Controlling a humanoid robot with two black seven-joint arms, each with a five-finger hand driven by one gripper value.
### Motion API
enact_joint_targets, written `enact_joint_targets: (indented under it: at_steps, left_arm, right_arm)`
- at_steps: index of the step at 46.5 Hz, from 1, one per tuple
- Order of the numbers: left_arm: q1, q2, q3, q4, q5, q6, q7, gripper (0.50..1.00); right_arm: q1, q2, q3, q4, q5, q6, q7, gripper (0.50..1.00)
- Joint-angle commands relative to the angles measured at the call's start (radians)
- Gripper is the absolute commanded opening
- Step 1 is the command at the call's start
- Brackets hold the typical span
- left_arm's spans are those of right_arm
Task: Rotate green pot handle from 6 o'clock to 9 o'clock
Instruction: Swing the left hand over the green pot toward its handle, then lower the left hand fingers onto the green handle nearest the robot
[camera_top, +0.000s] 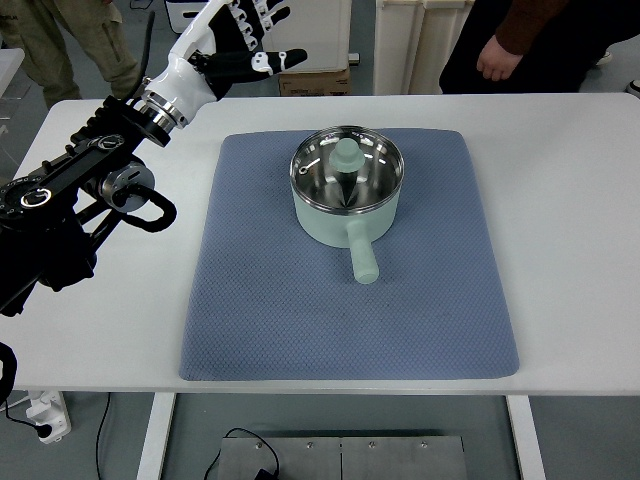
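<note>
The pale green pot with a shiny steel interior (345, 190) sits on the upper middle part of a blue-grey quilted fabric mat (270, 310), upright. A lid with a green knob (347, 155) lies on top of it, and the reflective metal shows around the knob. Its stubby green handle (362, 255) sticks out from the pot wall toward about 6 o'clock, tipped slightly to 5, and rests over the mat.

The mat covers only the central part of the white counter (570, 200). Well away from the pot, at about 10 o'clock, the left hand (245, 45) hangs above the counter's far edge, its black and white fingers (280, 60) spread and released, grasping nothing. Its dark arm (80, 190) runs down to the counter's left edge.

Beyond the counter at 1 o'clock stands a person in dark clothes, one hand (497, 65) hanging loose. Another person's trouser legs (60, 45) show at 11 o'clock.
</note>
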Motion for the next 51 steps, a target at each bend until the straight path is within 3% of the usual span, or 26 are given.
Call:
enact_joint_targets:
  at_steps: [1, 31, 51]
  left_arm:
    - [-0.019, -0.001, 0.001, -0.041, 0.144, -0.029, -0.002, 1.0]
    - [-0.088, -0.018, 0.092, -0.171, 0.747, -0.305, -0.045, 1.0]
    - [-0.189, -0.012, 0.289, -0.181, 0.851, -0.367, -0.066, 1.0]
  right_arm:
    - [0.0, 0.0, 0.0, 0.0, 0.0, 0.0, -0.001, 1.0]
    - [0.0, 0.0, 0.0, 0.0, 0.0, 0.0, -0.001, 1.0]
    - [0.0, 0.0, 0.0, 0.0, 0.0, 0.0, -0.001, 1.0]
